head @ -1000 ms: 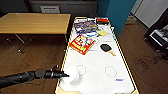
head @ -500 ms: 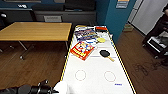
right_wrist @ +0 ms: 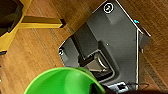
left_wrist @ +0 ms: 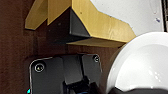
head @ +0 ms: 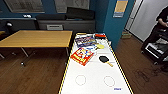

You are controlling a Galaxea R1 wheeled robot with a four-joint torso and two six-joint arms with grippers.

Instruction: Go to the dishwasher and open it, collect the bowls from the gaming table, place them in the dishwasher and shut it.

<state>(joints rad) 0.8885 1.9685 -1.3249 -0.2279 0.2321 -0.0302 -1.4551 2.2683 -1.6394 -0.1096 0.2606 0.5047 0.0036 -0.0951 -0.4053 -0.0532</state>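
Note:
The gaming table (head: 100, 75) stretches ahead in the head view, with a white top and yellow edging. Its yellow side (left_wrist: 105, 25) and a corner of its white top appear in the left wrist view. There a white bowl (left_wrist: 140, 67) hangs above the dark floor beside the table, with my left gripper (left_wrist: 125, 90) shut on its rim. In the right wrist view a green bowl (right_wrist: 62, 82) hangs over the wooden floor, my right gripper (right_wrist: 100, 88) shut on its edge. The dishwasher is out of view.
Board game boxes (head: 82, 56) and a black paddle (head: 104, 59) lie on the table's far half. A wooden table (head: 37, 38) stands to the left, a blue wall pillar (head: 110, 22) at the far right corner. A person (head: 161, 22) stands by a cart (head: 156, 50) at the right.
My left arm took the white bowl off the table's near left part and drew back out of the head picture. The camera has shifted, so the table now sits lower in the picture.

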